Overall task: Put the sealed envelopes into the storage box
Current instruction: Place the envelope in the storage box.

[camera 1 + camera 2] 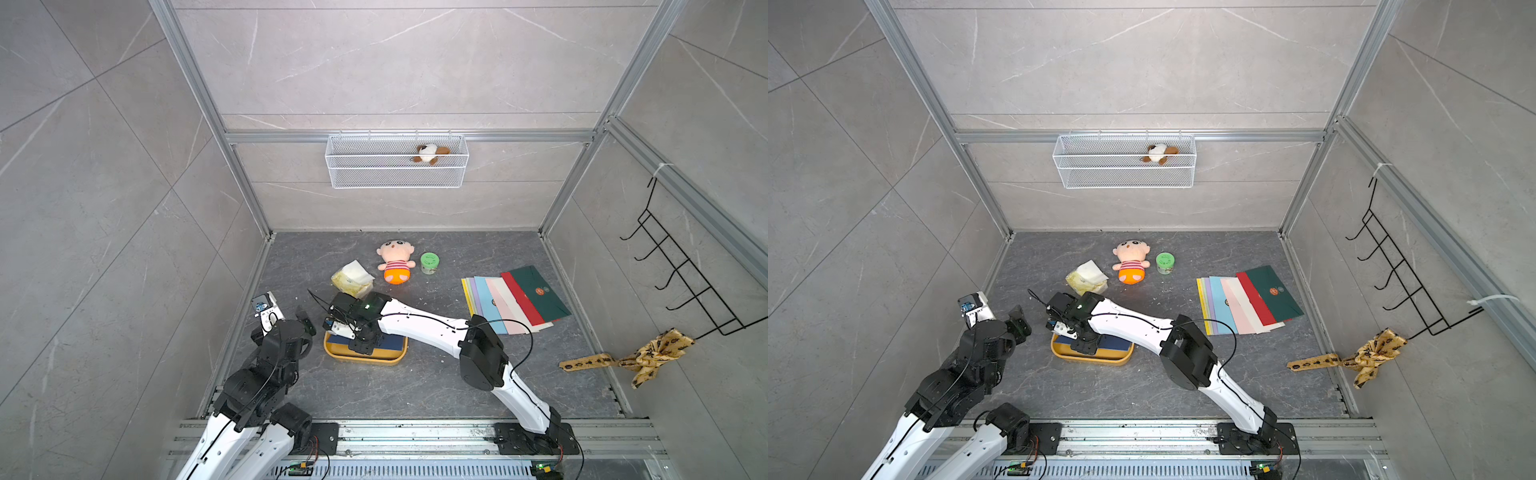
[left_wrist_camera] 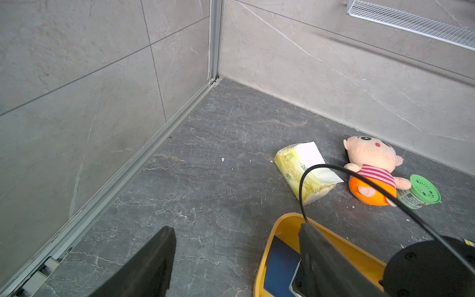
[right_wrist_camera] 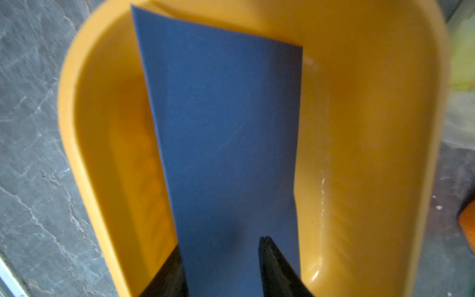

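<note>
The storage box (image 1: 365, 360) (image 1: 1092, 360), a mustard-yellow tray, lies on the dark floor near the front left. A navy envelope (image 1: 395, 341) (image 3: 221, 115) lies inside it. My right gripper (image 1: 361, 345) (image 3: 221, 244) reaches down into the box with its jaws apart. One finger is under the envelope's edge and the other is above it, so the gripper is open. My left gripper (image 1: 305, 321) (image 2: 236, 228) hangs open and empty just left of the box (image 2: 282, 221). Several more sealed envelopes (image 1: 515, 299) (image 1: 1250, 299) lie fanned at the right, with a green one on top.
Behind the box lie a yellow tissue pack (image 1: 352, 278), a plush doll (image 1: 395, 262) and a green-lidded jar (image 1: 429, 262). A white wire basket (image 1: 397, 166) hangs on the back wall. A black hook rack (image 1: 681, 274) with a patterned cloth (image 1: 640, 357) is on the right wall.
</note>
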You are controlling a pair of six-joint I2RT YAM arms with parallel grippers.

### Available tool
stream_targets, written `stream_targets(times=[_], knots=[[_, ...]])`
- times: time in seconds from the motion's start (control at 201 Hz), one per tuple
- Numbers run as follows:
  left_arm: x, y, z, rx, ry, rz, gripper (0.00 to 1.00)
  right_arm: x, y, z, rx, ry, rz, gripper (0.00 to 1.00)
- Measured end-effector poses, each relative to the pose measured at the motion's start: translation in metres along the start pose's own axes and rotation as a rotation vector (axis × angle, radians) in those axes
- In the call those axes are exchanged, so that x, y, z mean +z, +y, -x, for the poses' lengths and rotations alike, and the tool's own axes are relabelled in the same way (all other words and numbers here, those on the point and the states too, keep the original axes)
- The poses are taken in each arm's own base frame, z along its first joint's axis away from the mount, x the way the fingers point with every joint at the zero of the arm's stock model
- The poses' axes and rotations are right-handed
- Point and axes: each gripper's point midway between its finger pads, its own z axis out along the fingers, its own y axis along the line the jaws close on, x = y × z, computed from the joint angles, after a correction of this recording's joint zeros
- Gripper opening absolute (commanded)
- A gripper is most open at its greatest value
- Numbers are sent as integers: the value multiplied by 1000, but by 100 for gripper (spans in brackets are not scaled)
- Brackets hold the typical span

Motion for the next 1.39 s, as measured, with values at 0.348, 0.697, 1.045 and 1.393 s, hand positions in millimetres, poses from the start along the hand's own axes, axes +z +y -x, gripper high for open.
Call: stream_targets(times=[0.348, 0.697, 1.045, 1.393], knots=[[0, 0, 0, 1, 1, 0, 80, -12, -41, 12, 37, -28, -46, 36], [0, 0, 0, 1, 1, 0, 81, -12, -70, 12, 79, -32, -7, 47], [0, 0, 0, 1, 1, 0, 81, -22, -80, 16, 102, -70, 8, 51], [1, 0, -2, 4, 4, 2, 81, -22, -99, 12, 144, -90, 24, 49]])
